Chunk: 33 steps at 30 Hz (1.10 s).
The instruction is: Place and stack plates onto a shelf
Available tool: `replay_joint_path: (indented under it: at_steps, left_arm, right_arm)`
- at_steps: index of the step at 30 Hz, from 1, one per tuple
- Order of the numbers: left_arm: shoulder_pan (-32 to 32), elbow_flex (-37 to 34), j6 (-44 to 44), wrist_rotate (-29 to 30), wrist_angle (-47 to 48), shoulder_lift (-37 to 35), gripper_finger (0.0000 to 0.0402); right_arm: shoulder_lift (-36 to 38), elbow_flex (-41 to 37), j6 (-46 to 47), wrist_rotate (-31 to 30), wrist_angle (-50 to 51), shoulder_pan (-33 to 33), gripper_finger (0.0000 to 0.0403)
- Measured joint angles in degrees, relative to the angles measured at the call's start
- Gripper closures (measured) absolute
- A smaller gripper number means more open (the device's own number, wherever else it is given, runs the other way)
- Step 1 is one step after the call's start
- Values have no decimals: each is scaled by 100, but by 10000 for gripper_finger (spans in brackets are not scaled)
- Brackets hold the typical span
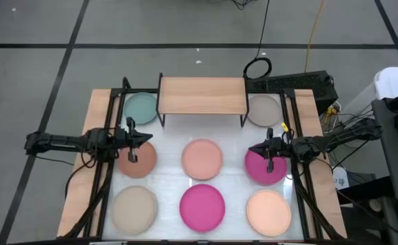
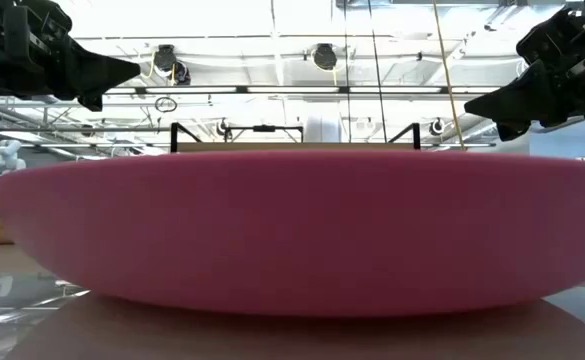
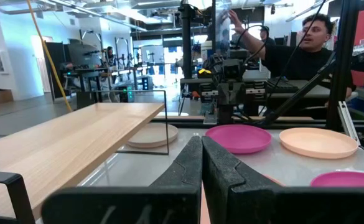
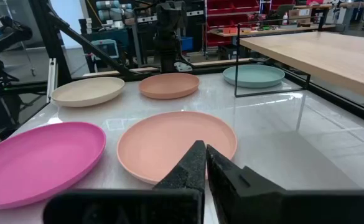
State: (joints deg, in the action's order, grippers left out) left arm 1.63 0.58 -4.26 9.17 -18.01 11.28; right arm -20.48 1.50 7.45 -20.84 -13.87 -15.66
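Plates all sit flat on the table, nothing picked up yet. Left gripper (image 1: pixel 132 141), fingers pressed together and empty, hovers over the round terracotta-brown plate (image 1: pixel 143 162); right gripper (image 1: pixel 269 151), likewise closed, over the round magenta plate (image 1: pixel 260 170). Ahead of both, the low light-wood shelf on black legs (image 1: pixel 202 95) holds nothing, presumably awaiting stacking.

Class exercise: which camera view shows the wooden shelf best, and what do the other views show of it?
The high view: the shelf shows its whole bare wood top and black legs, at the table's far edge. The left wrist view shows its top slanting close by; the right wrist view only a corner; the low view just a thin strip behind a magenta plate.
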Motion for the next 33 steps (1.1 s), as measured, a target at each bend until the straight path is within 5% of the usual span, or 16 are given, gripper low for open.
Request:
replay_joint_path:
  at_steps: [15,21,33]
  left_arm:
    - [0,0,1,0,1,0,400]
    - [1,0,1,0,1,0,400]
    - [0,0,1,-1,1,0,400]
  right_arm:
    - [0,0,-25,0,0,-2,403]
    - [-1,0,-1242,0,0,-2,403]
    - [-1,0,-1418,0,-419,-1,403]
